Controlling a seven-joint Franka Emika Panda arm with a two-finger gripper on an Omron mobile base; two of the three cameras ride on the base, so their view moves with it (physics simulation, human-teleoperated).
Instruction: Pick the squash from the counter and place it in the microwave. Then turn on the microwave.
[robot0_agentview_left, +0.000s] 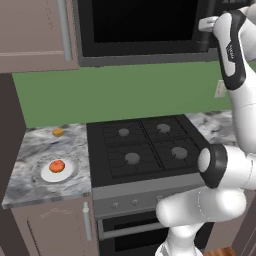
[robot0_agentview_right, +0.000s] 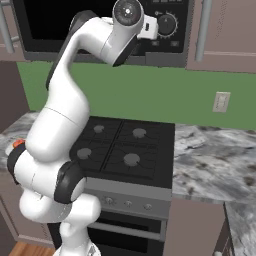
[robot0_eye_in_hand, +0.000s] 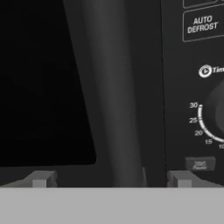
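Two light grey finger tips stand wide apart at the bottom of the hand view, so the gripper (robot0_eye_in_hand: 111, 178) is spread open with nothing between its tips, and the long upright handle (robot0_eye_in_hand: 114, 92) of the microwave (robot0_agentview_left: 145, 30) rises just beyond the gap. To one side of the handle is the black glass door (robot0_eye_in_hand: 41, 78); to the other is the control panel (robot0_eye_in_hand: 194, 87) with an "AUTO DEFROST" button (robot0_eye_in_hand: 199, 24) and a round dial (robot0_agentview_right: 166, 23) ringed by minute marks.

Nearest the base, the oven (robot0_agentview_left: 135, 227) shows its horizontal bar handle below a row of knobs, and the black four-burner stove (robot0_agentview_left: 145, 147) lies on top of it. On the counter (robot0_agentview_left: 30, 187) left of the stove, a white plate (robot0_agentview_left: 58, 170) holds the squash (robot0_agentview_left: 57, 166), which rests at the plate's middle, well apart from the raised arm. Farther back on the same slab, near the wall, sits a tiny yellow-orange cube (robot0_agentview_left: 58, 132).

Right of the stove the marbled stone continues (robot0_agentview_right: 215, 160). Behind everything runs a green wall (robot0_agentview_left: 115, 90) with a pale outlet (robot0_agentview_right: 221, 101). Brownish cabinets (robot0_agentview_right: 225, 35) with long vertical handles flank the microwave above.
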